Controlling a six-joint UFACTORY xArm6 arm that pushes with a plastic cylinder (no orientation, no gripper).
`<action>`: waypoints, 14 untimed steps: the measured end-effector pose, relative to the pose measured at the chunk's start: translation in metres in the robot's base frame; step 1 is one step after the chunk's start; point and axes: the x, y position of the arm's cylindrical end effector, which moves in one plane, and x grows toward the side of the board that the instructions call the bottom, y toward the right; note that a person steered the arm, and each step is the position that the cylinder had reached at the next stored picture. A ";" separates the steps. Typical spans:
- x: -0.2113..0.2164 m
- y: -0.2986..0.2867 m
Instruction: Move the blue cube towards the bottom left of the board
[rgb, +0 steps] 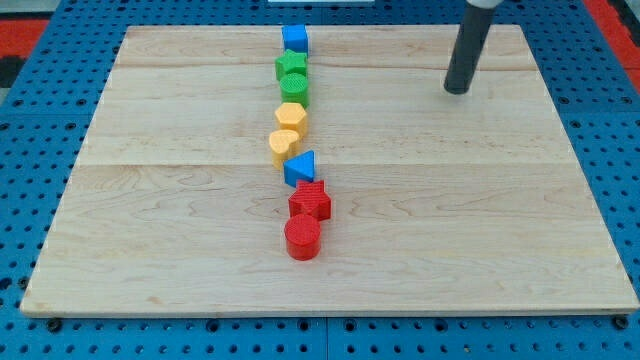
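Judging by the layout, the task is barely begun; the small blue plastic cube (294, 39) sits at the top centre of the frame, at the head of a line of blocks, far from the lower left corner where it belongs; the whole push is left to do. My tip (457, 90), the end of the dark rod, rests in the upper right of the frame, well apart from the cube; there are no jaws on this rod, so nothing opens or holds.

Below the cube the line runs down the middle: a green star (291, 66), a green cylinder (295, 88), two yellow blocks (290, 116) (284, 145) of unclear shape, a blue triangular block (300, 167), a red star (311, 200) and a red cylinder (302, 237); the cube and green star look to be touching.

The surface is a pale wooden board (150, 200) of joined planks; it lies on a blue perforated base (30, 330), with a red patch (615, 25) at the upper right corner.
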 end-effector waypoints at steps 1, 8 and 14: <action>-0.056 -0.003; -0.025 -0.279; -0.037 -0.342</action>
